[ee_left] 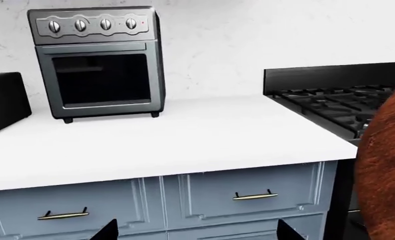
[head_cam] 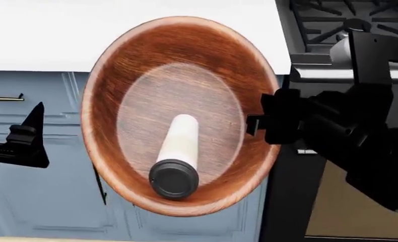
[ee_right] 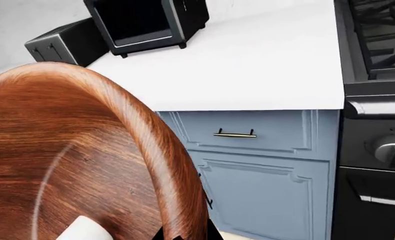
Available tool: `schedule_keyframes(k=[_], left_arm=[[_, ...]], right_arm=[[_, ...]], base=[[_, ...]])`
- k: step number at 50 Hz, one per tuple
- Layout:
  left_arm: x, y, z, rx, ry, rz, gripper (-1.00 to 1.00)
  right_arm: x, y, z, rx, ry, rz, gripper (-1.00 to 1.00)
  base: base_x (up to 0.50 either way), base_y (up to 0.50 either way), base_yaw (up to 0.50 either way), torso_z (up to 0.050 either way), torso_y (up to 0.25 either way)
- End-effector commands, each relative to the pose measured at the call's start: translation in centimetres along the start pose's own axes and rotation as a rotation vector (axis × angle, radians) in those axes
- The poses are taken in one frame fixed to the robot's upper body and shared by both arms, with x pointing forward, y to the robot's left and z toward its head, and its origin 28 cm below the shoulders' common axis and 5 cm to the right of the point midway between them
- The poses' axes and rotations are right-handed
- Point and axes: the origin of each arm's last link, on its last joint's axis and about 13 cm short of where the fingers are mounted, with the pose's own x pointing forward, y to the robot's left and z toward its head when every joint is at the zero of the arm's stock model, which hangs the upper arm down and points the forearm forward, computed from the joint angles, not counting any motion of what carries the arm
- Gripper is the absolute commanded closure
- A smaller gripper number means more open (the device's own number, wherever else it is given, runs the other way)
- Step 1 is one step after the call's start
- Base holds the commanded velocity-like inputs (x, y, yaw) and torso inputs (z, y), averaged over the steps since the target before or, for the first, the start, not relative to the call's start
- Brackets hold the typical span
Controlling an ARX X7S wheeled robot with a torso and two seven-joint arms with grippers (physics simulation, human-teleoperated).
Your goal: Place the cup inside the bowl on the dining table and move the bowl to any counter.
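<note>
The reddish-brown wooden bowl [head_cam: 179, 101] hangs tilted in the air in front of the counter [head_cam: 84, 35]. My right gripper [head_cam: 256, 123] is shut on its right rim. In the right wrist view the rim of the bowl [ee_right: 71, 150] runs between the two dark tips of the right gripper [ee_right: 184, 235]. The cream cup [head_cam: 179, 146] lies on its side inside the bowl, dark lid toward me; the whole cup [ee_right: 84, 231] shows. My left gripper [head_cam: 34, 136] hovers left of the bowl, open and empty, its fingertips [ee_left: 107, 231] wide apart before the drawers. The dining table is out of view.
On the white counter [ee_left: 184, 140] stand a grey toaster oven [ee_left: 97, 62] and a black toaster [ee_left: 4, 100] by the marble backsplash. A black gas stove [ee_left: 337, 100] adjoins the counter on the right, its oven front [ee_right: 377, 150] below. Blue-grey drawers [ee_left: 251, 195] sit under the worktop.
</note>
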Motion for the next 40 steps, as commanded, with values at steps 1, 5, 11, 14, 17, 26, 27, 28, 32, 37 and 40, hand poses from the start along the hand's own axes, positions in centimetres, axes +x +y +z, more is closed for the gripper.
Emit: schedule_keyframes(k=[1,5,11,14,17,26,27,28,32,37,40], left_arm=[[-0.05,0.19,1.20,0.004,-0.029,0.008,-1.00],[-0.11,0.38,1.29,0.005,-0.032,0.014,-1.00],[-0.24,0.24,1.62,0.005,-0.040,0.007,-1.00],[-0.19,0.39,1.76,0.005,-0.044,0.010,-1.00],[-0.21,0.41,1.77,0.005,-0.044,0.011,-1.00],[-0.26,0.29,1.73,0.005,-0.044,0.008,-1.00],[-0.27,0.30,1.72,0.005,-0.044,0.008,-1.00],[-0.33,0.40,1.70,0.005,-0.044,0.008,-1.00],[-0.41,0.61,1.79,0.004,-0.046,0.010,-1.00],[-0.32,0.41,1.86,0.006,-0.048,0.011,-1.00],[-0.23,0.21,1.79,0.005,-0.047,0.011,-1.00]], right_arm=[[-0.27,0.26,1.12,-0.006,-0.039,0.015,1.00],[-0.26,0.28,1.09,-0.008,-0.036,0.016,1.00],[-0.09,0.40,1.08,-0.022,-0.035,0.022,1.00],[-0.16,0.44,1.02,-0.020,-0.038,0.021,1.00],[-0.23,0.36,0.99,-0.017,-0.036,0.015,1.00],[-0.14,0.28,0.94,-0.002,-0.037,0.016,1.00],[-0.14,0.29,0.97,-0.001,-0.038,0.015,1.00],[-0.16,0.33,1.01,-0.002,-0.037,0.015,1.00],[-0.23,0.37,1.10,-0.003,-0.038,0.015,1.00],[-0.06,0.51,1.02,-0.004,-0.026,0.024,1.00],[0.00,0.49,1.12,-0.007,-0.026,0.024,1.00]], base=[[0.50,0.00,0.00,0.000,0.000],[0.50,0.00,0.00,0.000,0.003],[0.50,0.00,0.00,0.000,0.002],[0.50,0.00,0.00,0.000,0.004],[0.50,0.00,0.00,0.000,0.000],[0.50,0.00,0.00,0.000,0.002],[0.50,-0.02,0.00,0.000,0.000],[0.50,-0.03,0.00,0.000,0.000],[0.50,-0.10,0.00,0.003,0.003],[0.50,-0.16,0.00,0.000,0.002],[0.50,-0.19,0.00,0.000,0.000]])
